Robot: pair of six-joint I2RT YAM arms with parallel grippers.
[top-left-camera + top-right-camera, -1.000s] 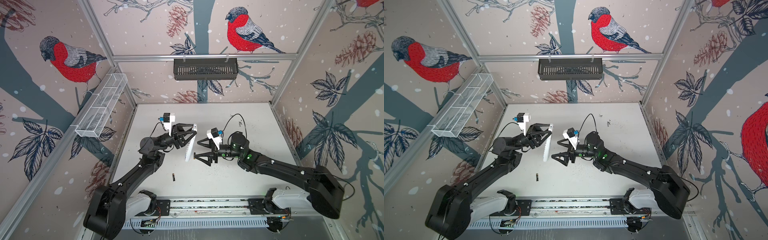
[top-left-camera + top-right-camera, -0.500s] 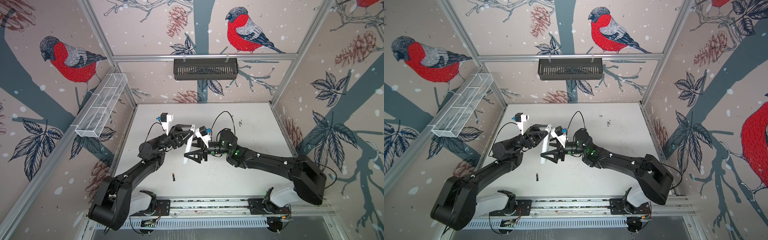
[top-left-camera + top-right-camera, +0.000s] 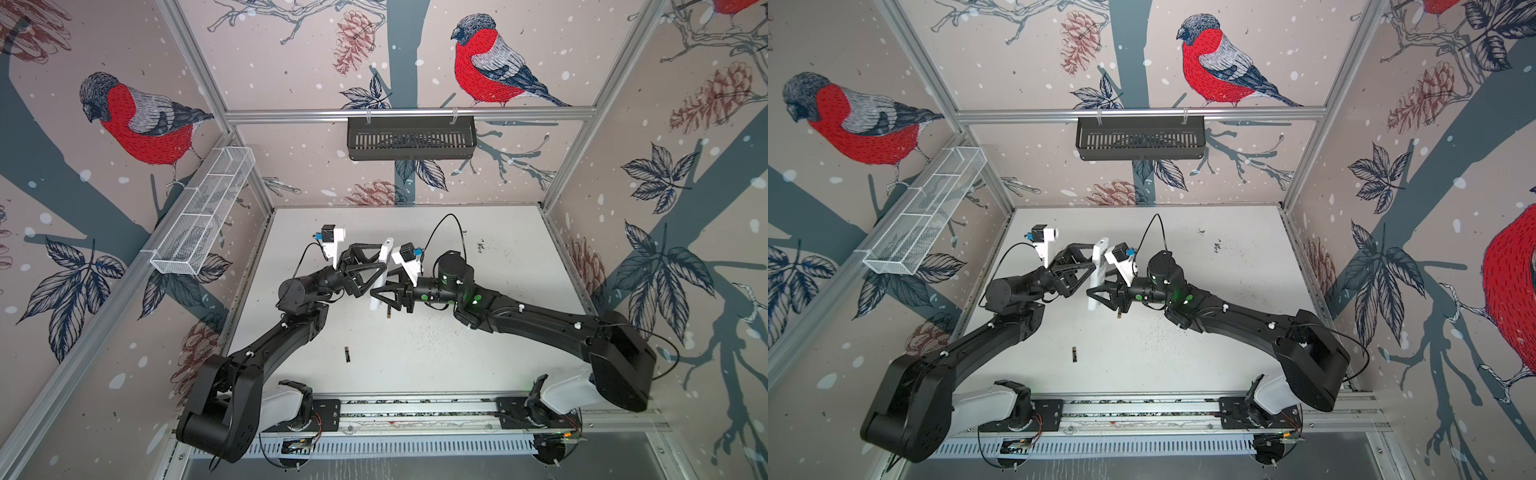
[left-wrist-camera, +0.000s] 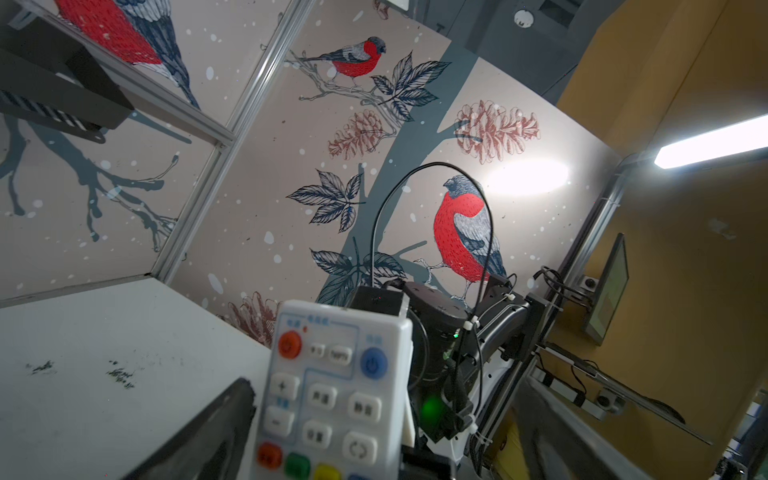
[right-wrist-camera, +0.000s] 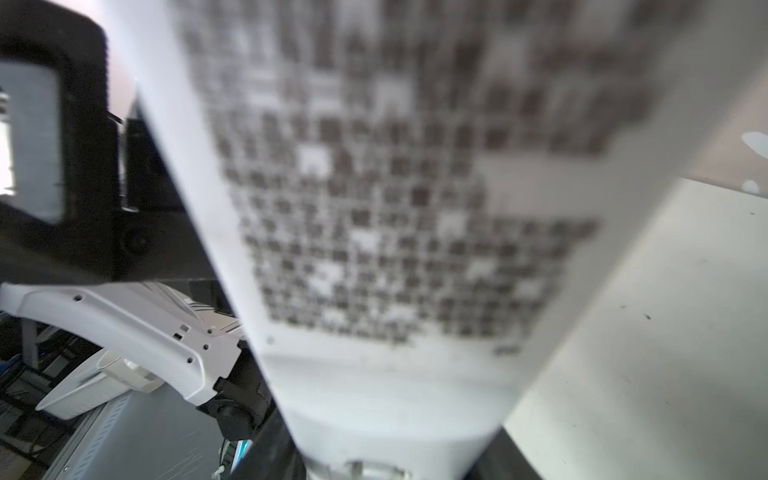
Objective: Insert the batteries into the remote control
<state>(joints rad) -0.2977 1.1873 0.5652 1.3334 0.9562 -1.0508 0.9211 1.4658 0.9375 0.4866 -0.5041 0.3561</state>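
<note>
right claw (image 3: 380, 287) clamped near the six o'clock end of the remote control (image 3: 387, 251), left claw (image 3: 382, 262) spread apart around it, so left should back off toward nine o'clock without nudging it; batteries (image 3: 347, 354) lie on the table (image 3: 457, 353) toward six.

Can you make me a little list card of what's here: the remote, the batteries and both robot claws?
remote control: off the table, upright, buttons facing left gripper
left gripper: open, jaws apart around remote control
right gripper: shut on remote control's lower part
near battery: lying alone on the table
far battery: on the table by right gripper, partly hidden
</note>
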